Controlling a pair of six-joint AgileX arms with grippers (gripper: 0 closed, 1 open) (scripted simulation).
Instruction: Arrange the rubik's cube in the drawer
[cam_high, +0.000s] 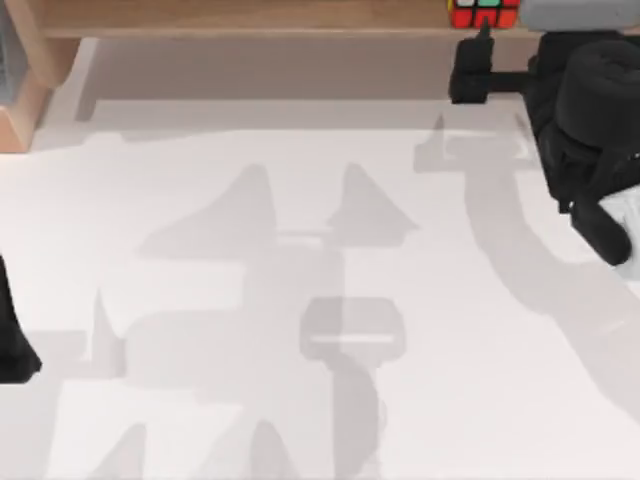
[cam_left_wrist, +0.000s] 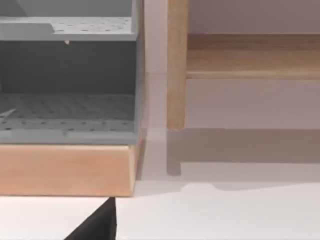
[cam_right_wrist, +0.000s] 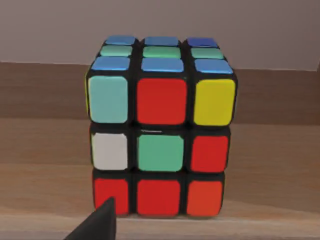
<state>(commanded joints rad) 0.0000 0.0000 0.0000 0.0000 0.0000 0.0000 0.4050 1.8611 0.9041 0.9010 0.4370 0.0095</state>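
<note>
The rubik's cube (cam_high: 485, 12) stands on a wooden shelf (cam_high: 250, 15) at the back right of the table. In the right wrist view the cube (cam_right_wrist: 160, 130) is close and upright, with red, green, white, yellow and blue stickers in a black frame. My right gripper (cam_high: 483, 42) is just in front of the cube, pointing at it and apart from it, open with nothing held. One dark fingertip (cam_right_wrist: 102, 222) shows below the cube. The drawer (cam_left_wrist: 67, 115), grey inside with a wooden base, stands at the back left (cam_high: 12, 70). My left arm (cam_high: 12, 340) is parked at the left edge.
A wooden upright (cam_left_wrist: 176, 65) and the shelf board (cam_left_wrist: 250, 60) stand beside the drawer. The white tabletop (cam_high: 300, 300) spreads in front, crossed by arm shadows. A dark fingertip (cam_left_wrist: 97, 225) of my left gripper shows near the drawer's base.
</note>
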